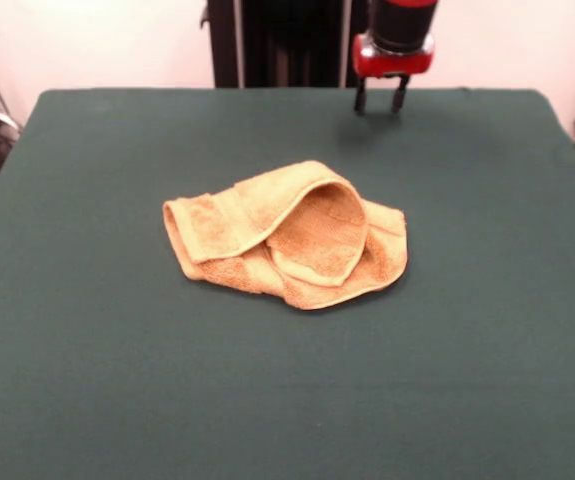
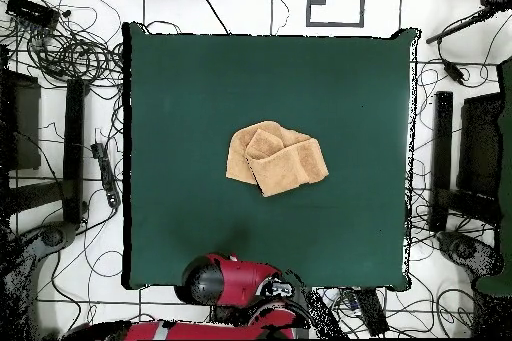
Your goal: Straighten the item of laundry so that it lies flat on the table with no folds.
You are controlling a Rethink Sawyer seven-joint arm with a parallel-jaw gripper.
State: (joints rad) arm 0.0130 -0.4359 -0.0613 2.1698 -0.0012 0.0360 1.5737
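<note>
The golden-orange towel (image 1: 285, 236) lies crumpled near the middle of the dark green table (image 1: 467, 330), folded over itself with a rounded flap on top and a hemmed edge along its left side. In the overhead view the towel (image 2: 275, 158) is a folded bundle at the table's (image 2: 180, 87) centre. My gripper (image 1: 381, 98) hangs above the far side of the table, apart from the towel, its two dark fingers spread and empty. In the overhead view the red arm (image 2: 235, 282) sits over the table's bottom edge and hides the gripper.
Cables (image 2: 70, 52) and dark equipment (image 2: 470, 157) lie on the floor around the table. The black pedestal (image 1: 277, 40) stands behind the table's far edge.
</note>
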